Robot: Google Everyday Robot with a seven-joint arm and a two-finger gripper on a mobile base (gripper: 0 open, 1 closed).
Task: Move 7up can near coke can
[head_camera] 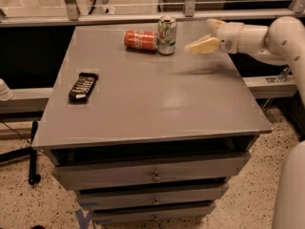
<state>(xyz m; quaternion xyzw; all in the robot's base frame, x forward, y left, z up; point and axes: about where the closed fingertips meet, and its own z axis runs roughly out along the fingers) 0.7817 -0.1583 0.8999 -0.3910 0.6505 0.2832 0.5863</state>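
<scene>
The 7up can [167,35], silvery-white with green markings, stands upright near the table's far edge. The coke can [140,40], orange-red, lies on its side right beside it on the left, the two touching or nearly so. My gripper [200,36] is to the right of the 7up can, a short gap away, above the table's far right part. It is open and holds nothing.
A black bar-shaped object [83,86] lies near the left edge of the grey table [157,104]. Drawers [152,175] sit under the tabletop. A metal rail [119,17] runs behind the table. My white arm [276,37] reaches in from the right.
</scene>
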